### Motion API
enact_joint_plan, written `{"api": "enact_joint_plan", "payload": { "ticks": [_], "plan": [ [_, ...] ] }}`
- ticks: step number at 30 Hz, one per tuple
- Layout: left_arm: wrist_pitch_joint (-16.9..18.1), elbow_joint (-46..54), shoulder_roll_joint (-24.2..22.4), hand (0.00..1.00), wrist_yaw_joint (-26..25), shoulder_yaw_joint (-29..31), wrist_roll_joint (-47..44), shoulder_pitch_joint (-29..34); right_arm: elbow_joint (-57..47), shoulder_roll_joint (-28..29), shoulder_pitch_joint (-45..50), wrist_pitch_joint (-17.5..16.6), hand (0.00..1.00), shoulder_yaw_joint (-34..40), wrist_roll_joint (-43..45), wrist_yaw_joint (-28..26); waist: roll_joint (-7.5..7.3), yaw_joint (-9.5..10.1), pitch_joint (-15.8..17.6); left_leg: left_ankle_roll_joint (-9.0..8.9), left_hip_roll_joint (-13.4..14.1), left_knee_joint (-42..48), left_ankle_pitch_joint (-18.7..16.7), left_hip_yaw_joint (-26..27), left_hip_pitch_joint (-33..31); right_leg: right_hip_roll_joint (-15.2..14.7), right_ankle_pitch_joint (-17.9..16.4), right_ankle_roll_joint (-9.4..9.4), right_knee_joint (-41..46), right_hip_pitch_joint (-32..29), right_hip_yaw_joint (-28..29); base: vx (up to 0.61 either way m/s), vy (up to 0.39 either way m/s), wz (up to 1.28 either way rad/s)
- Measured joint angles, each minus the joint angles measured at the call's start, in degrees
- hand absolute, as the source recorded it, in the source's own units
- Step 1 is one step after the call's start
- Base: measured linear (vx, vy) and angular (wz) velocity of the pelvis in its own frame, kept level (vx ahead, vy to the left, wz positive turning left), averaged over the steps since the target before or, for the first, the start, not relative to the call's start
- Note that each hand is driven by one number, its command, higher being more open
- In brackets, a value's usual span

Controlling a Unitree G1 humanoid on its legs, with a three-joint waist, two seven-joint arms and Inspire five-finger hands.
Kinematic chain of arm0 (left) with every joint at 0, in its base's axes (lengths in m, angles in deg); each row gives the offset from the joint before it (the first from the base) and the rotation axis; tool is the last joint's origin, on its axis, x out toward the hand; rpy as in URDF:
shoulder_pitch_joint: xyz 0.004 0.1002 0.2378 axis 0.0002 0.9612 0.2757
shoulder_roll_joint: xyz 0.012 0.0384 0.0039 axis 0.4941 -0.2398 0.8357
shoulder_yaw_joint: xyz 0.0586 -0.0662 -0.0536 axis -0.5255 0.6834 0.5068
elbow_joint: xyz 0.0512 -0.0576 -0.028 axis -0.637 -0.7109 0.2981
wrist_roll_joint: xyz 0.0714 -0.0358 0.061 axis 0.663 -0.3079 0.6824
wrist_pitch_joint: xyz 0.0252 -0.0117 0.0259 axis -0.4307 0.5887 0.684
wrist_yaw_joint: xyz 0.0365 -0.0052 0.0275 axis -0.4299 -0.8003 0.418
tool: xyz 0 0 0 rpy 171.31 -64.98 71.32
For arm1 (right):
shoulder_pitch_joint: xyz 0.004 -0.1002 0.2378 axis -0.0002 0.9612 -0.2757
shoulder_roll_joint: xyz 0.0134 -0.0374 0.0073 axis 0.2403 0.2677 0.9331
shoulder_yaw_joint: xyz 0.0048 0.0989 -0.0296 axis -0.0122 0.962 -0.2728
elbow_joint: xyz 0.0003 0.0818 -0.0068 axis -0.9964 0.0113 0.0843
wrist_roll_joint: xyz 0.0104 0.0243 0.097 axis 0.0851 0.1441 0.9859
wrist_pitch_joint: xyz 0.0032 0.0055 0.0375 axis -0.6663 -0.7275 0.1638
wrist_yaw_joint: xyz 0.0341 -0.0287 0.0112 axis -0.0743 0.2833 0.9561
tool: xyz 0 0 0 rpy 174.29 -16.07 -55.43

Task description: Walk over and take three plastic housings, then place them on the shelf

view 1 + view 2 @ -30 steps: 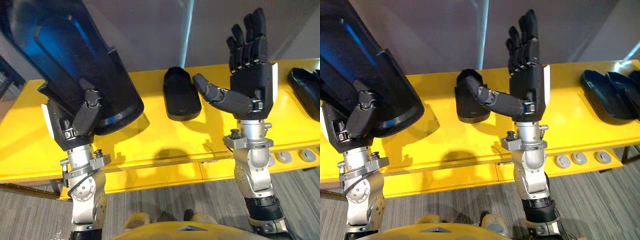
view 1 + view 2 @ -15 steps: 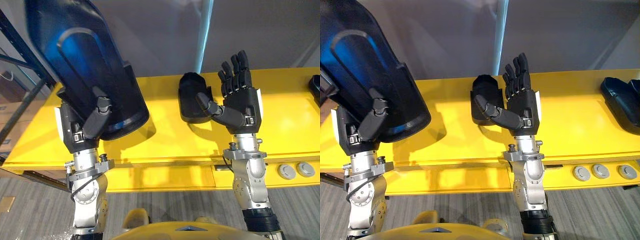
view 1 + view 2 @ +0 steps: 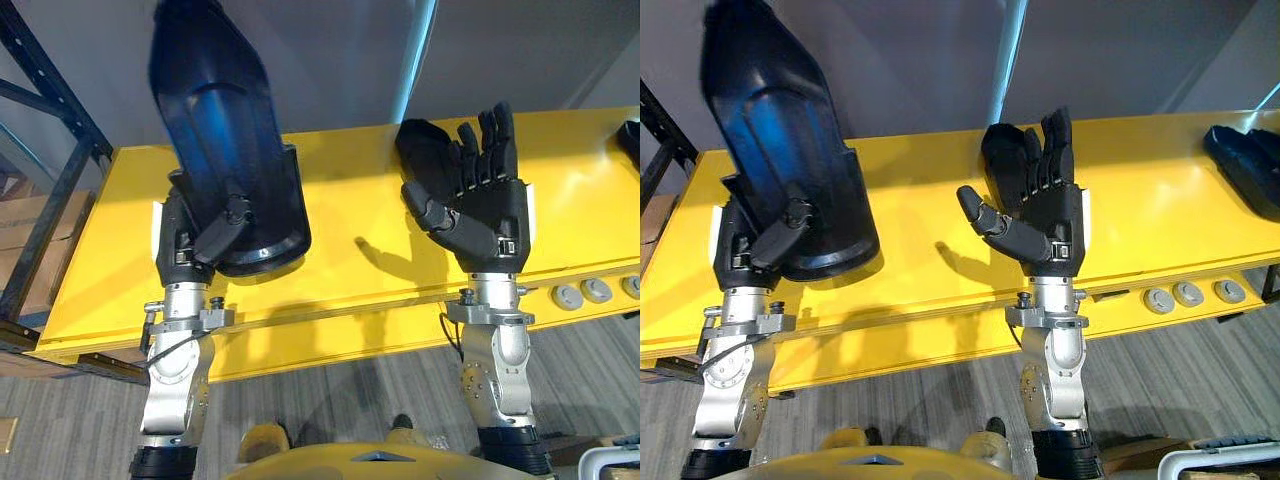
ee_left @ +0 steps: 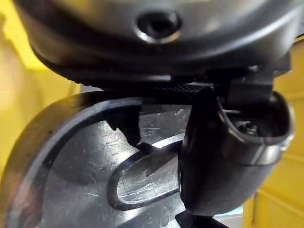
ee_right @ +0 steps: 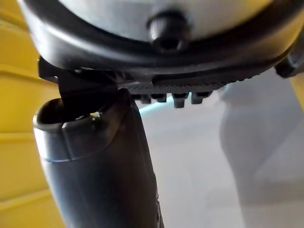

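Nearest us, the left robot hand (image 3: 190,245) is raised over the front edge of the yellow desk (image 3: 340,270), thumb curled across the face of a large black plastic housing (image 3: 220,130). This housing stands tilted, narrow end up; we cannot tell whether its lower rim touches the desk. In the left wrist view the thumb presses beside an oval recess. The right robot hand (image 3: 490,215) is raised, palm toward us, fingers straight, thumb out, holding nothing. Just behind its fingers a second housing (image 3: 1008,150) lies on the desk; contact not discernible. Grey round discs (image 3: 1186,294) sit in the front edge at right. We see a further dark housing (image 3: 1245,160) at the far right end and a dark rack upright (image 3: 50,110) beyond the left end
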Motion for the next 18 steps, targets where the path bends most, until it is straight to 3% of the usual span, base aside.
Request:
{"api": "enact_joint_plan", "payload": {
  "ticks": [1, 8, 12, 18],
  "plan": [
    [-1.19, 0.01, -0.14, 0.00, 0.01, -0.67, -0.29, 0.07, 0.01, -0.30, 0.29, 0.63, 1.00, 0.07, -1.27, 0.12, 0.10, -0.02, 0.06, -0.27, 0.20, -0.07, 0.20, -0.23, -0.09, 0.28, -0.95, -0.89, 0.12, 0.03, 0.06, -0.04, -0.046, 0.06],
    [-5.29, -0.05, -0.66, 0.00, -1.85, -1.99, -2.35, -0.78, -0.24, -4.07, 0.38, 2.93, 1.00, 1.27, -3.38, -0.46, 2.77, -1.56, 1.07, -2.23, 3.27, -1.96, 2.27, 0.58, -1.03, 3.51, -1.87, -0.90, 1.21, -3.18, 1.98, -0.04, -0.091, -0.10],
    [-9.05, -4.56, -0.57, 0.00, -4.60, -2.26, -4.62, -8.03, -0.53, -5.91, 0.35, 3.47, 1.00, 3.79, -2.87, -0.51, 3.18, -2.52, 1.85, -2.46, 3.15, -5.04, 4.33, 1.56, -0.36, 3.61, -1.92, -0.97, 2.78, -5.27, 3.22, -0.03, -0.040, -0.11],
    [-10.75, -13.81, 0.34, 0.00, -10.52, -1.77, -4.59, -16.39, -3.27, -5.92, -0.23, 4.59, 1.00, 2.75, -1.17, -1.95, 3.35, -3.37, 5.40, -2.43, 3.07, -6.50, 5.56, 3.22, 0.11, 3.61, -2.41, -1.52, 5.47, -8.01, 5.43, -0.05, -0.004, -0.14]
  ]
}}
